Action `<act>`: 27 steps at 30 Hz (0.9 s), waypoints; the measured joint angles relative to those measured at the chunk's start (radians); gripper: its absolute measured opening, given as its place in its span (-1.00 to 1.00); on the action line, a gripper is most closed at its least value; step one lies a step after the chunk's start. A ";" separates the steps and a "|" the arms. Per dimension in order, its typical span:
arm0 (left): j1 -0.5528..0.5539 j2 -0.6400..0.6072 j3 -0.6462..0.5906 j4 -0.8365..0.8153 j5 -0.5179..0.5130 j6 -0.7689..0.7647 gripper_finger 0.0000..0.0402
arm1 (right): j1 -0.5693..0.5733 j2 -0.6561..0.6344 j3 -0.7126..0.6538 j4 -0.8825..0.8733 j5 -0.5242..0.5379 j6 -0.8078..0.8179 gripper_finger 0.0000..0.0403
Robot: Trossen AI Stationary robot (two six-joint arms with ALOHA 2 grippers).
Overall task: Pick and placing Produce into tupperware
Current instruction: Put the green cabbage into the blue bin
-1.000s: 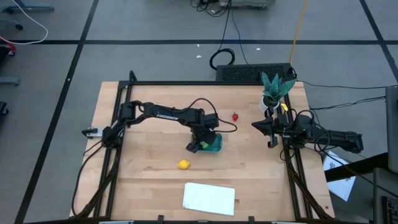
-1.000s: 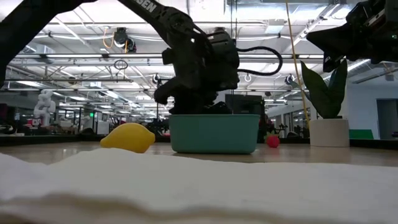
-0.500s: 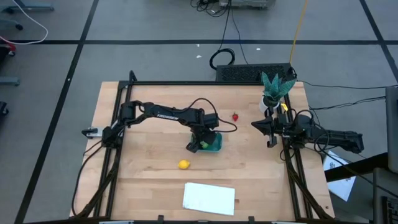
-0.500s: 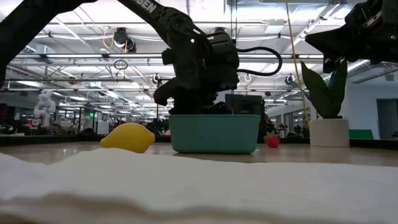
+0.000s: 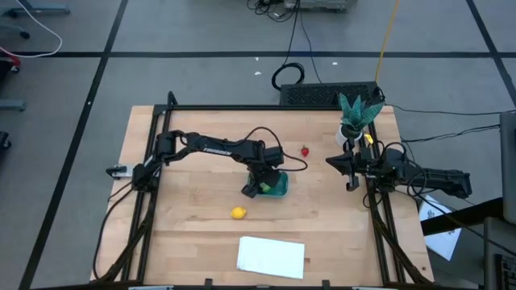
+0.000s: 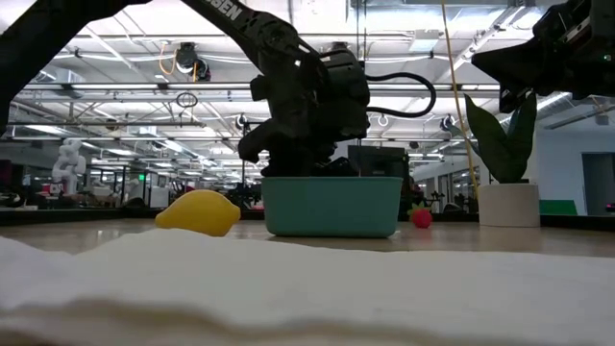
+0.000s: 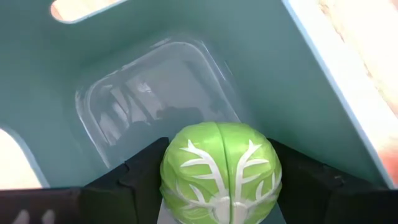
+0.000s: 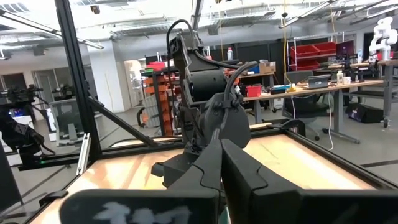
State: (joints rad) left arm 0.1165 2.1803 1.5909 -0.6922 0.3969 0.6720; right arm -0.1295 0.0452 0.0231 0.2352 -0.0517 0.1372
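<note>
Green ball (image 7: 219, 171) looks light, hard, smooth, likely slippery; left gripper (image 7: 217, 186) pinches its widest sides over tub (image 7: 323, 93); right gripper (image 8: 219, 163) pressed together, idle

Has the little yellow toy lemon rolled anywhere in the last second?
No. In the high view the yellow toy lemon sits at the same spot on the table, just as far from the flat white sheet as before.

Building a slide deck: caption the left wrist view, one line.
Left gripper holds the light-green ball between its fingers over the open teal tub.
</note>
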 joint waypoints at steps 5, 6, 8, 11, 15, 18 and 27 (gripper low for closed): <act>0.001 0.000 -0.001 -0.001 0.020 0.000 0.33 | 0.000 0.000 0.000 0.000 0.000 0.000 -1.00; 0.001 0.000 -0.001 -0.001 0.021 0.000 0.36 | 0.000 0.000 0.000 0.000 0.000 0.000 -1.00; 0.001 0.000 -0.001 -0.001 0.021 0.000 0.42 | 0.000 0.000 0.000 0.000 0.000 0.000 -1.00; 0.001 0.000 -0.001 0.001 0.021 0.000 0.48 | 0.000 0.000 0.000 0.000 0.000 0.000 -1.00; 0.001 0.000 -0.001 0.002 0.021 -0.003 0.51 | 0.000 0.000 0.000 0.000 0.000 0.000 -1.00; 0.001 0.000 -0.001 0.002 0.021 -0.003 0.51 | 0.000 0.000 0.000 0.000 0.000 0.000 -1.00; 0.000 -0.001 0.003 0.005 -0.010 -0.001 0.51 | 0.000 0.000 0.000 0.000 0.000 0.000 -1.00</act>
State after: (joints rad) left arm 0.1165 2.1792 1.5936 -0.6869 0.3869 0.6712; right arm -0.1295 0.0452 0.0230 0.2351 -0.0521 0.1375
